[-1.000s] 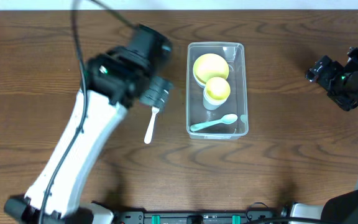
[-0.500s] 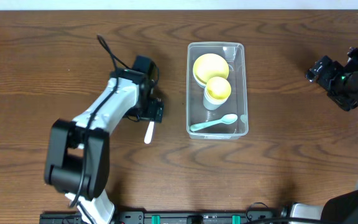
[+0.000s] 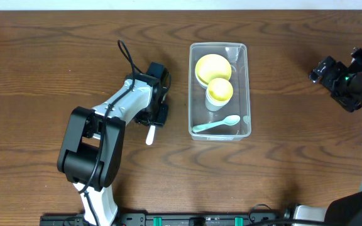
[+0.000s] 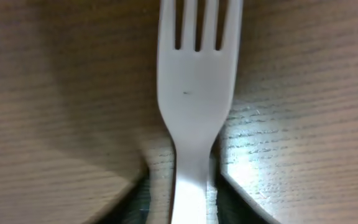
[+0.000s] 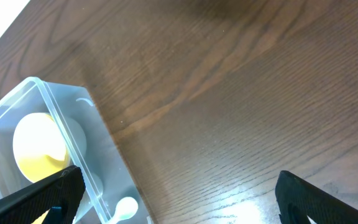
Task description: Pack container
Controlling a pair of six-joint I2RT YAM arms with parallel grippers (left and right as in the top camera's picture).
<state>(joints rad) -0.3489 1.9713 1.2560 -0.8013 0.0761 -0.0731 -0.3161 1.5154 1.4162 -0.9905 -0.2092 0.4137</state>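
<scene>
The table point(image 3: 294, 163) has the container point(image 3: 197, 107) in the middle, already holding a yellow bowl point(image 3: 212, 66), yellow cup point(image 3: 220, 90) and teal spoon point(image 3: 215, 124). In the last second the left arm point(image 3: 115, 113) dropped from up high onto the white fork point(image 4: 194, 93), just left of the container. The left gripper point(image 4: 190, 193) straddles the handle with slim gaps either side, not pinching yet. The right gripper point(image 5: 179, 186) is spread wide, parked far right. I'd guess the fork goes in next.
</scene>
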